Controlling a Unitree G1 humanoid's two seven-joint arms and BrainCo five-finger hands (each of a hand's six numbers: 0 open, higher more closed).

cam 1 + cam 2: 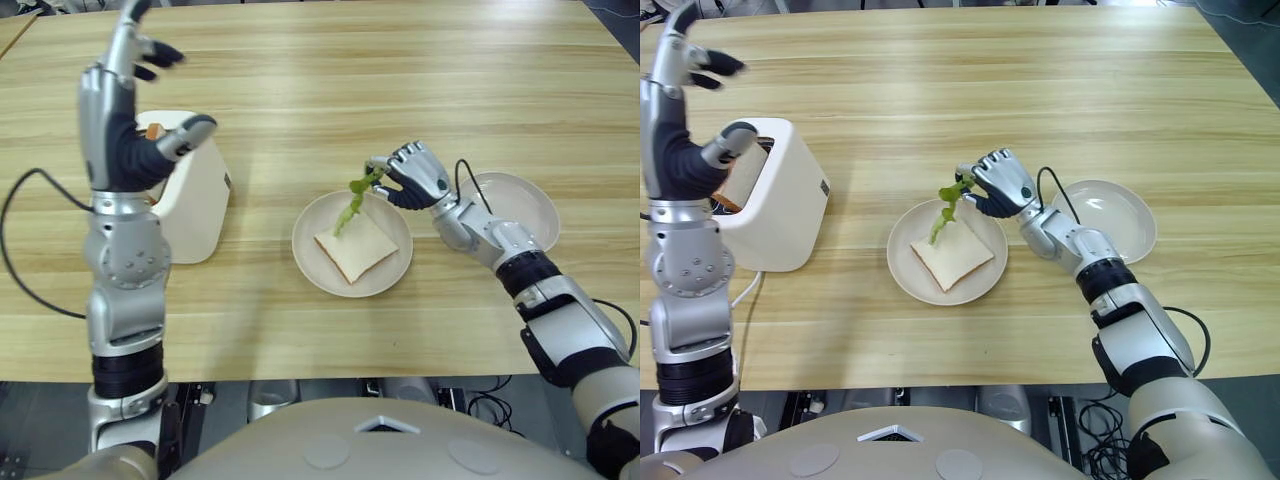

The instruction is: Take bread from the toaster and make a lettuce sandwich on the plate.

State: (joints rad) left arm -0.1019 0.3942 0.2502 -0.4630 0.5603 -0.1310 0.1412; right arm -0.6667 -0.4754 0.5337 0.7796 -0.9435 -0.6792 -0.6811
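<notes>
1 bread slice (355,250) lies on the plate (310,262); right hand (415,172) grips lettuce (352,205) above it; left hand (125,120) open, empty; top slice not yet placed.

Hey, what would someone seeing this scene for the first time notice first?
The right hand pinches a green lettuce leaf that hangs over the square slice of white bread on the round cream plate at centre. On the left, the left hand stands open above the white boxy toaster.
</notes>
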